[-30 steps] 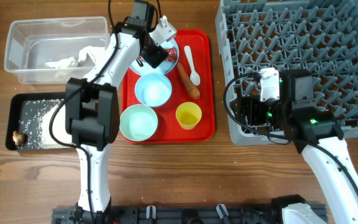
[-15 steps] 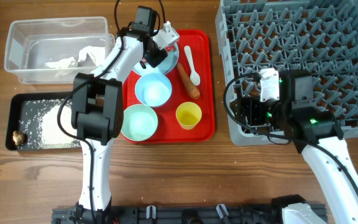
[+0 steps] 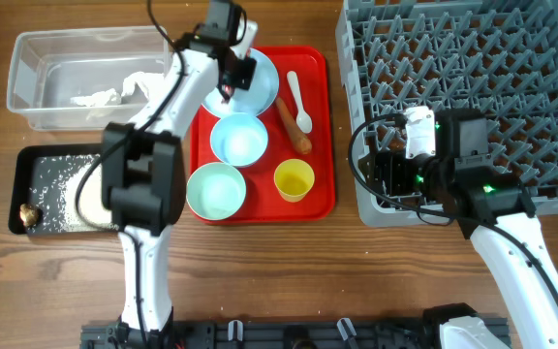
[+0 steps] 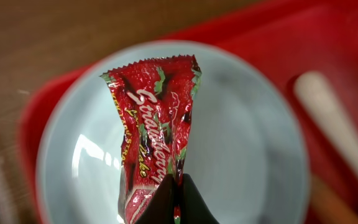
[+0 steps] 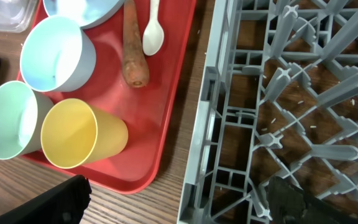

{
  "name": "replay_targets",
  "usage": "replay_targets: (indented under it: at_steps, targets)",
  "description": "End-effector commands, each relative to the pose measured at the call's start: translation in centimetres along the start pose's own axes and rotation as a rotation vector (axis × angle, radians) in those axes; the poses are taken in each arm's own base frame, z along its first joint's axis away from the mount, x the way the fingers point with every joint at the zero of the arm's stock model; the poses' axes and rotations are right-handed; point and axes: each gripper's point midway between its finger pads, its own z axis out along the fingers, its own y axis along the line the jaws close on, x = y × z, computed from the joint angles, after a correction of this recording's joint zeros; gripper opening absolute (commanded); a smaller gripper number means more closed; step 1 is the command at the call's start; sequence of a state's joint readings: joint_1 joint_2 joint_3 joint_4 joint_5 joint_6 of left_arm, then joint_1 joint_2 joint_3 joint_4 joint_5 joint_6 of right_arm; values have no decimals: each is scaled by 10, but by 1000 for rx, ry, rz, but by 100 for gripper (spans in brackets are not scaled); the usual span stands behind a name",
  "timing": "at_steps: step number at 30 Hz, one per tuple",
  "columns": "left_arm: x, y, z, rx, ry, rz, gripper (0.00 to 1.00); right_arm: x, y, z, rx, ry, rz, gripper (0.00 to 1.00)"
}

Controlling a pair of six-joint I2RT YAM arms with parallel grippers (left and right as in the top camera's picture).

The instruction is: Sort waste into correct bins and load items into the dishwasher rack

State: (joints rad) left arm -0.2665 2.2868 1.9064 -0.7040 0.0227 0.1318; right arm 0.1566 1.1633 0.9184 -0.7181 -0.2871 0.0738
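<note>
- Over the last second the left gripper point(image 4: 176, 200) has closed over the pale blue plate point(image 3: 263, 82). The plate's face, partly covered by red a second ago, now shows only a little red from overhead.
- The wrist view shows why: the gripper is clamped on one end of the red snack wrapper point(image 4: 154, 124), which hangs in front of the plate rather than lying on it. Whether its far end has wholly cleared the plate surface is hard to tell from this angle.
- So the pick appears done, and the wrapper's next stop is probably the clear tub point(image 3: 27, 97), well to the left on the counter, where the crumpled tissue point(image 3: 114, 92) already sits.
- The right gripper point(image 3: 387, 179) has not moved. It hovers over the left edge of the dishwasher rack point(image 3: 492, 78) with its jaws spread and nothing in them.
- Once the wrapper goes, the plate is free for the rack. The carrot point(image 3: 294, 126), both bowls point(image 3: 238, 141), the yellow cup point(image 3: 294, 179) and the spoon point(image 3: 298, 102) remain on the red serving tray point(image 3: 320, 145).
</note>
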Motion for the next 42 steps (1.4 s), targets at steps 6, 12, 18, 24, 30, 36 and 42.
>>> replay_targets:
  at_steps: [6,12,18,24,30,36,42]
  targets:
    - [-15,102,-171,-174,-159,-477,4,-4,0,1,7,-6,4,94]
    - [20,202,-128,-279,-115,-643,26,-4,1,1,-4,-6,5,94]
    - [34,221,-105,-295,-82,-665,100,-6,2,1,-5,-16,10,94]
    - [21,176,-140,-158,-87,-629,83,-24,21,-1,-112,-86,-12,94]
    - [19,70,-157,-39,15,-483,87,-37,25,-3,-133,-136,-21,93]
    - [55,2,-158,-4,212,-459,90,-37,25,-3,-132,-135,-21,93]
    - [81,-41,-165,-1,334,-373,88,-37,25,-3,-133,-135,-22,93]
